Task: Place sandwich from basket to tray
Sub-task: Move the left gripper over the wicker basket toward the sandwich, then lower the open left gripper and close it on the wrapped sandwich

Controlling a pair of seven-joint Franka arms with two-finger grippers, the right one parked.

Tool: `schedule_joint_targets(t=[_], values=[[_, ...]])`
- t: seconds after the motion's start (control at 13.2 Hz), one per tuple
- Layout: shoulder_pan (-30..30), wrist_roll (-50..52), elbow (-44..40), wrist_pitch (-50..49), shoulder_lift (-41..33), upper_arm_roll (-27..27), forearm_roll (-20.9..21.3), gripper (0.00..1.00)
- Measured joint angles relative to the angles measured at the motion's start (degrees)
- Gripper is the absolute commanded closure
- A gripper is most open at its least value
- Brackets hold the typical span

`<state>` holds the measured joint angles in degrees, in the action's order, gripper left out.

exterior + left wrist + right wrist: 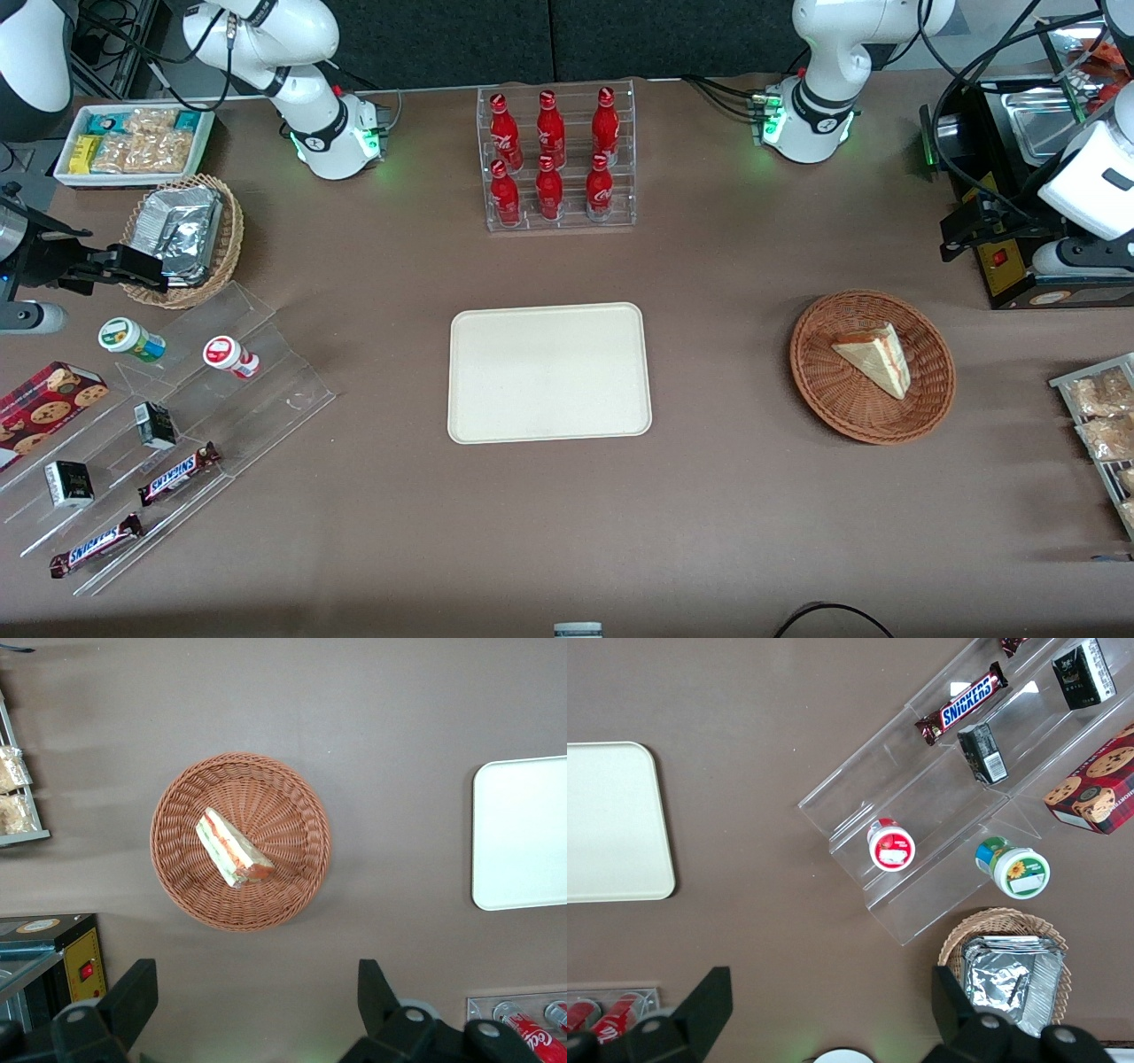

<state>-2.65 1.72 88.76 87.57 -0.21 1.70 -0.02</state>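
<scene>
The sandwich [877, 354] is a pale bread wedge with red and green filling. It lies in the reddish-brown wicker basket [819, 377] toward the working arm's end of the table. The cream tray [549, 372] lies flat mid-table with nothing on it. My left gripper [961, 232] hangs above the table, farther from the front camera than the basket and apart from it. In the left wrist view the gripper [257, 1001] is open, with only bare table between its fingers. The sandwich [232, 849], basket [297, 797] and part of the tray [523, 833] show there too.
A black appliance [1019, 177] stands beside my gripper. A wire rack of snack packets [1099, 425] sits at the table edge near the basket. A clear rack of red cola bottles [558, 159] stands farther back than the tray. Acrylic shelves with candy bars [177, 425] lie toward the parked arm's end.
</scene>
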Motion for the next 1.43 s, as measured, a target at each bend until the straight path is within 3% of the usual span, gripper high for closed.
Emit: schedule_joint_targets(t=[0.53, 0.83, 1.06, 1.43], values=[[0.5, 1.5, 1.0, -1.7, 2.2, -0.4, 0.0, 0.0], [0.7, 19.5, 2.0, -4.8, 10.2, -1.0, 0.0, 0.0], [0.7, 24.9, 4.1, 0.0, 14.7, -1.8, 0.0, 0.0], [0.9, 30.8, 15.1, 13.3, 14.3, -5.9, 0.0, 0.0]])
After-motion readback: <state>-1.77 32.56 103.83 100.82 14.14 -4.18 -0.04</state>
